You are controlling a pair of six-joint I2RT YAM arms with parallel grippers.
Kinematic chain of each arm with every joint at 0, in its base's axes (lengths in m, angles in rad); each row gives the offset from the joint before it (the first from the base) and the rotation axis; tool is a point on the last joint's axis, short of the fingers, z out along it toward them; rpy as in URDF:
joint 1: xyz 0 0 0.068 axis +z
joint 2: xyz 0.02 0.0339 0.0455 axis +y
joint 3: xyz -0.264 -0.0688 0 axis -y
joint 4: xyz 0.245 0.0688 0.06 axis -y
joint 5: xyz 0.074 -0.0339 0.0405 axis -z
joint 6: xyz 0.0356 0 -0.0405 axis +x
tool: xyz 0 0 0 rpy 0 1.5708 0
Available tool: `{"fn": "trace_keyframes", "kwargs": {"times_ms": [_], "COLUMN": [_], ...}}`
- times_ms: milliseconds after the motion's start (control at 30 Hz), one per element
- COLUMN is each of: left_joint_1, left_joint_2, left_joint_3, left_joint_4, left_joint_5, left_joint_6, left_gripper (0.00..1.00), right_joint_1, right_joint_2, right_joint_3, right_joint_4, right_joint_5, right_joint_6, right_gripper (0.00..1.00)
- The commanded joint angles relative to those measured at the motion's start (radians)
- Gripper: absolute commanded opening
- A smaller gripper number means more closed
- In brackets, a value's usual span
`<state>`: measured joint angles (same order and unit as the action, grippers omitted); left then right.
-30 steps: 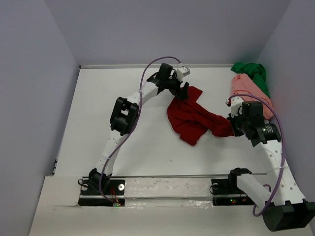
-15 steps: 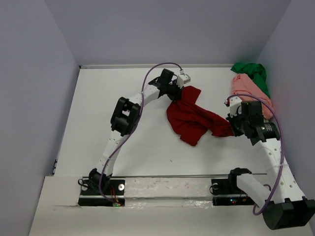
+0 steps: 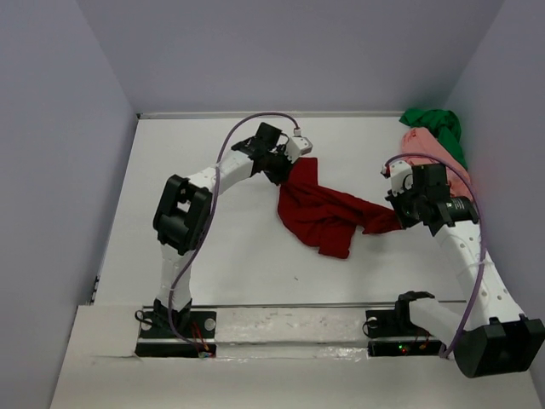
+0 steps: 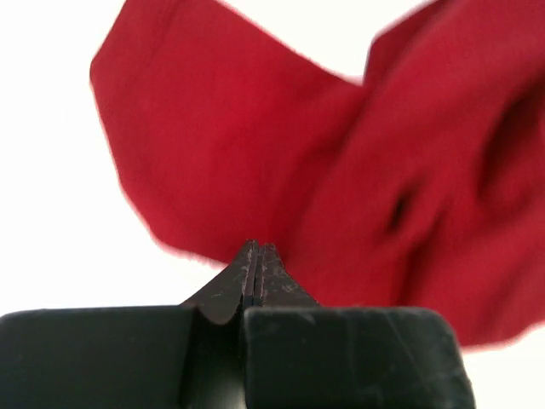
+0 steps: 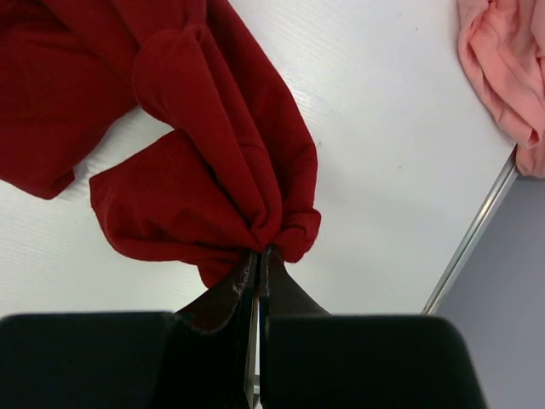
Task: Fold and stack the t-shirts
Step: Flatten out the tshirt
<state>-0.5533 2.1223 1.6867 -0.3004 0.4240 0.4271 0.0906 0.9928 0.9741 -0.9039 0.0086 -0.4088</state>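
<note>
White tabletop (image 3: 221,247), smooth and matte, boxed in by plain pale lilac-grey walls (image 3: 298,51).

Shirt in work: the dark red t-shirt (image 3: 328,217) lies at centre frame. It is soft, limp cloth, crumpled into a slanted band from upper left to lower right, with ridges and loose folds across it.

The left gripper (image 3: 285,164) is at the shirt's upper left corner. On the left wrist view its black fingers (image 4: 255,256) are pressed flat together, with the red edge below their tips. The cloth is blurred there, but I read it as lying loose.

The right gripper (image 3: 400,215) is at the shirt's right end. The right wrist view shows its jaws closed tight on a bunched wad of red fabric, puckered into rounded pleats where it enters the tips (image 5: 258,256).

Others: the salmon pink t-shirt (image 3: 430,152) is heaped at upper right against the wall. The bright green t-shirt (image 3: 436,126) is bunched just behind it — the two touch. Both lie apart from the red one.

A thin pale strip (image 5: 473,239) runs along the table's edge below the wall.
</note>
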Motion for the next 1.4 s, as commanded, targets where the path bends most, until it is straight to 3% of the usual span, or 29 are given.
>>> {"fn": "trace_keyframes", "kwargs": {"times_ms": [0, 233, 433, 467, 600, 833, 1167, 1367], "left_joint_1": [0.012, 0.018, 0.018, 0.019, 0.021, 0.021, 0.036, 0.038], "left_joint_2": [-0.172, -0.375, -0.535, -0.535, -0.498, -0.319, -0.085, -0.067], "left_joint_3": [-0.107, -0.373, -0.518, -0.512, -0.478, -0.368, -0.194, -0.162], "left_joint_4": [-0.092, -0.154, -0.020, -0.005, 0.079, 0.152, 0.267, 0.293], "left_joint_5": [-0.080, -0.061, -0.139, -0.148, -0.140, -0.140, -0.191, -0.151], "left_joint_6": [0.047, 0.064, 0.096, 0.105, 0.170, 0.315, 0.384, 0.398], "left_gripper": [0.00, 0.00, 0.03, 0.16, 0.36, 0.59, 0.66, 0.66], "right_joint_1": [-0.008, -0.008, -0.008, -0.008, -0.008, -0.008, -0.008, -0.008], "right_joint_2": [0.032, 0.196, 0.286, 0.291, 0.303, 0.306, 0.293, 0.319], "right_joint_3": [0.101, 0.199, 0.233, 0.232, 0.219, 0.199, 0.160, 0.147], "right_joint_4": [0.074, 0.121, 0.143, 0.143, 0.157, 0.157, 0.160, 0.177], "right_joint_5": [-0.053, -0.107, -0.133, -0.136, -0.142, -0.115, -0.073, -0.061], "right_joint_6": [-0.054, -0.096, -0.099, -0.097, -0.082, -0.073, -0.062, -0.065], "right_gripper": [0.00, 0.00, 0.00, 0.00, 0.00, 0.00, 0.00, 0.00]}}
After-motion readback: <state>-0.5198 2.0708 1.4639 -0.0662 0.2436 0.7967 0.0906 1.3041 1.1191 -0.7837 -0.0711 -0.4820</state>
